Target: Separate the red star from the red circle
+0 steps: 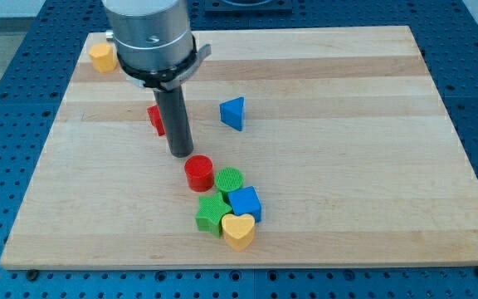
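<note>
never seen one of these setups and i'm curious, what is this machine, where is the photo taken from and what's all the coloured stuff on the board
This is a robot arm that ends in a straight dark rod, not a hand. It holds nothing; my tip only slides along the wooden board and pushes blocks. There is one picture, looking down at the board at a slant; where the camera is mounted is not on record.

My tip sits between the red star, half hidden behind the rod, and the red circle just below it. Next to the circle lies a cluster: a green circle, blue cube, green star and yellow heart. A blue triangle stands alone, and a yellow block lies at the view's top left.
</note>
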